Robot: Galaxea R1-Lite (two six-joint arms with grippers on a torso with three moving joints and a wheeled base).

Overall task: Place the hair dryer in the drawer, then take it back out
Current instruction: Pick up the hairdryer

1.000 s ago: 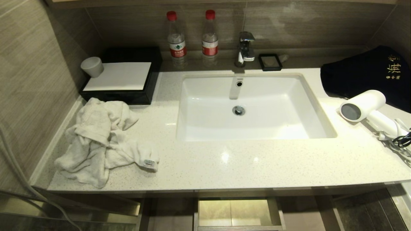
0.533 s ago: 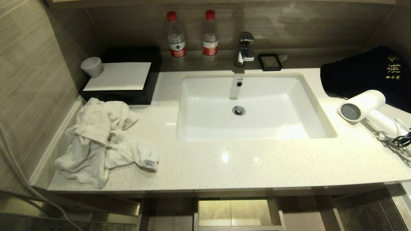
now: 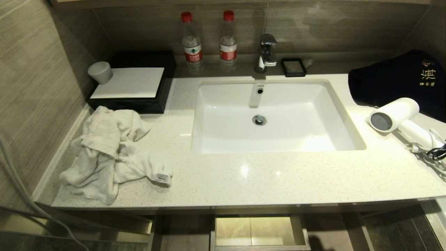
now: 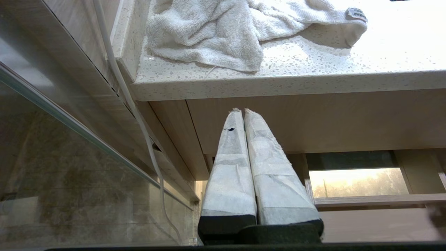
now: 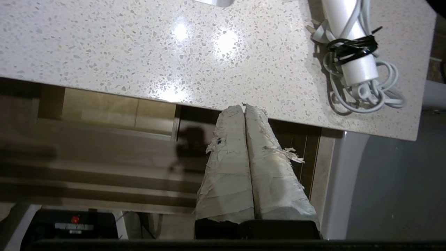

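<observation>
The white hair dryer (image 3: pixel 395 115) lies on the counter's right end, grey round end facing the sink, with its bundled cord at the picture's edge. Its handle and black-tied cord (image 5: pixel 352 45) show in the right wrist view. The wood-grain drawer (image 3: pixel 188 235) stands out below the counter's front edge, and its boxed cutout (image 3: pixel 300 232) is in view. My right gripper (image 5: pixel 244 106) is shut and empty, tips at the counter's front edge, apart from the dryer. My left gripper (image 4: pixel 242 111) is shut and empty, below the counter's left end. Neither arm shows in the head view.
The sink (image 3: pixel 216 115) fills the counter's middle, with a faucet (image 3: pixel 267 52), two bottles (image 3: pixel 191 38) and a black dish (image 3: pixel 293 67) behind. A crumpled towel (image 3: pixel 108 150), black tray (image 3: pixel 129 101) and cup (image 3: pixel 100 72) sit left. A dark bag (image 3: pixel 397 80) lies behind the dryer.
A dark shadow has appeared at the bottom of the head view, right of the drawer's cutout. The things on the counter have not moved.
</observation>
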